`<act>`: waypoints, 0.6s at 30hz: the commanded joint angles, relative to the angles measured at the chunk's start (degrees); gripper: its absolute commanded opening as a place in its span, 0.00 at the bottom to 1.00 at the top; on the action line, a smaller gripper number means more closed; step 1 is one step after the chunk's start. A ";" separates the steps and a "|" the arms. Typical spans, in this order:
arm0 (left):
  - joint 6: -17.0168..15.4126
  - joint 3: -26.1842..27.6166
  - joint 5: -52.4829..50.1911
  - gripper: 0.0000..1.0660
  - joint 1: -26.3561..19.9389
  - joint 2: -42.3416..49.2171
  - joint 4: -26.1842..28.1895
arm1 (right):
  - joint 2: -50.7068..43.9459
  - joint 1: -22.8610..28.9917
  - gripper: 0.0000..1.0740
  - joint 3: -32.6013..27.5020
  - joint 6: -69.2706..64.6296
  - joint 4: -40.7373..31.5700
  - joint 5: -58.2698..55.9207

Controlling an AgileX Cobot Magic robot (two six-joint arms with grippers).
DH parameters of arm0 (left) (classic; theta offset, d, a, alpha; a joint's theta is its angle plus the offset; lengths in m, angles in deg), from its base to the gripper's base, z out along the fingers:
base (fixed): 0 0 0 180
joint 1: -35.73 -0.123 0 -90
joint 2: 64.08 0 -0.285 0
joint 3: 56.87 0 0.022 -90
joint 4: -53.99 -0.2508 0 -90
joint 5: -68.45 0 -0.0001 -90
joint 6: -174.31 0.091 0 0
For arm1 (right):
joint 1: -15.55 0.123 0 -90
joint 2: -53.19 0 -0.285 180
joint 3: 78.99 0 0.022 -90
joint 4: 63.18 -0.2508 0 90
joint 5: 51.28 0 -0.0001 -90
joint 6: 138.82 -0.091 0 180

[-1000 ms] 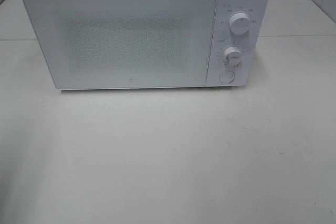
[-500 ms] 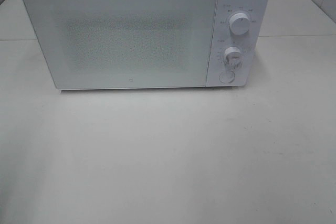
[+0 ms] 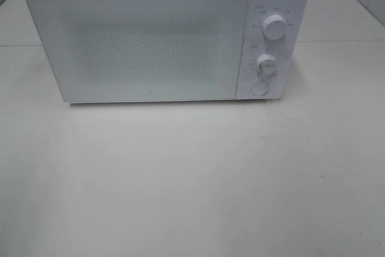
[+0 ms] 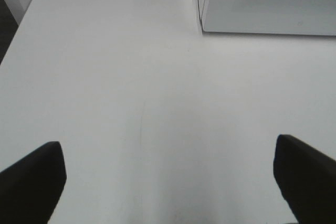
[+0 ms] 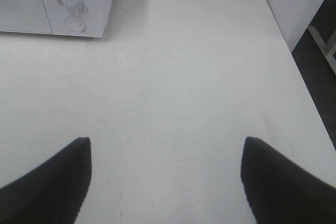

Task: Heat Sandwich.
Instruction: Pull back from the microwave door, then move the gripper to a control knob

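Exterior high shows microwave (image 3: 150, 40) at far side of table (image 3: 192, 185), door shut; sandwich not in any view, so heading & long axis can't be told; left gripper (image 4: 168, 145) & right gripper (image 5: 167, 142) both spread wide, empty; risk, prob.: running oven w/ nothing confirmed inside.

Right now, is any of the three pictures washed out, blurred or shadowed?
Exterior high: flat pale light, the white microwave nearly merges with the table, thin shadow beneath it. Left wrist: soft focus, left tool only dark blurs. Right wrist: sharper, right tool a featureless silhouette.
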 commanded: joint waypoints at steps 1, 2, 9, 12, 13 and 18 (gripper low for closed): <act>-0.23 -0.17 -0.06 0.97 -0.17 5.16 -0.11 | -1.49 -0.46 0.71 -0.29 -0.29 0.06 0.63; -0.06 -0.17 -0.06 0.97 -0.17 6.70 -0.11 | -1.49 -0.46 0.71 -0.29 -0.29 0.06 0.63; 0.34 -0.17 -0.06 0.97 -0.17 8.14 0.11 | -1.43 -0.46 0.71 -0.29 0.00 0.06 0.63; 0.40 -0.17 -0.06 0.97 -0.17 8.31 0.11 | -1.43 -0.46 0.71 -0.29 -0.40 0.06 0.63; 0.40 -0.17 -0.06 0.97 -0.17 8.31 0.11 | -1.43 -0.46 0.71 -0.29 -0.40 0.06 0.63; 0.40 -0.17 -0.06 0.97 -0.17 8.25 0.11 | -1.43 -0.46 0.71 -0.29 -0.40 0.06 0.63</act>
